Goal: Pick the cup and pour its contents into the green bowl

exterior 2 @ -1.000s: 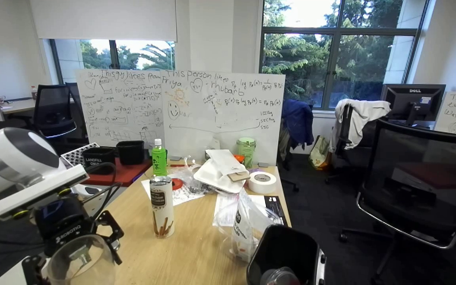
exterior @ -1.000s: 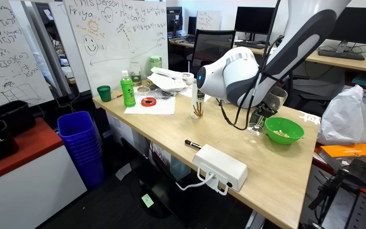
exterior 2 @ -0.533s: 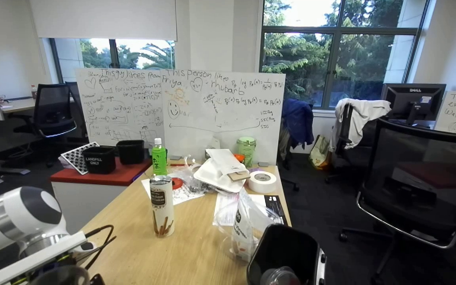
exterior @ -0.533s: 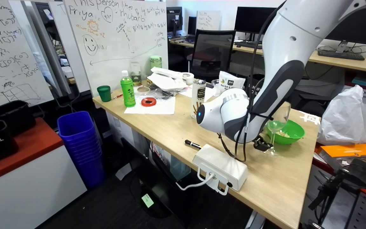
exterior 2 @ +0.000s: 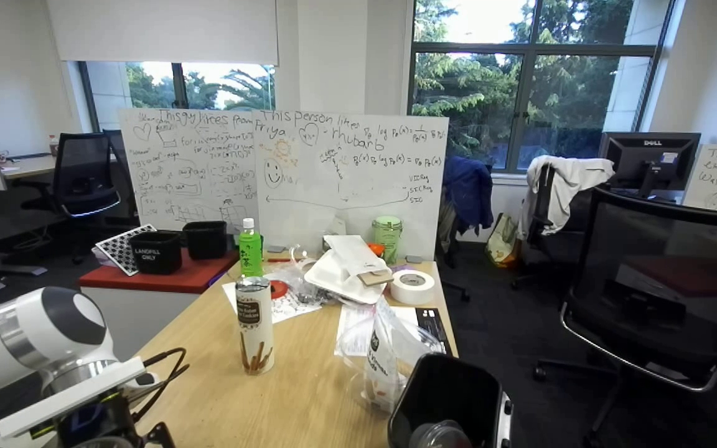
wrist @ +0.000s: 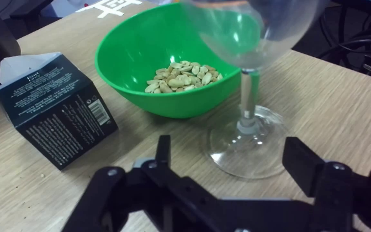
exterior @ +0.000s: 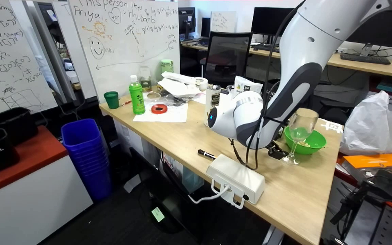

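Exterior view: pincer (exterior: pixel 281 150) now beside cup (exterior: pixel 302 126)

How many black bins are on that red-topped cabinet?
2. The bin lettered LANDFILL ONLY stands on the red-topped cabinet; the other black bin is beside it, nearer the whiteboards. A smaller one behind them could be hidden.

In an exterior view, find a dark green cup (exterior: pixel 111 100) at the left corner of the table (exterior: pixel 298 194), near a green bottle (exterior: pixel 136 98) with a white cap. See a red round item (exterior: pixel 156 109) on a paper sheet (exterior: pixel 177 116). Note a white box-shaped device (exterior: pixel 238 175) at the near edge, just beside a black marker (exterior: pixel 206 154). In an exterior view, see an upright canister (exterior 2: pixel 254 323) (printed with brown sticks) and a tape roll (exterior 2: pixel 412 287) near the far right corner. In the wrist view, notice a dark printed carton (wrist: pixel 60 109) with a pale flap.
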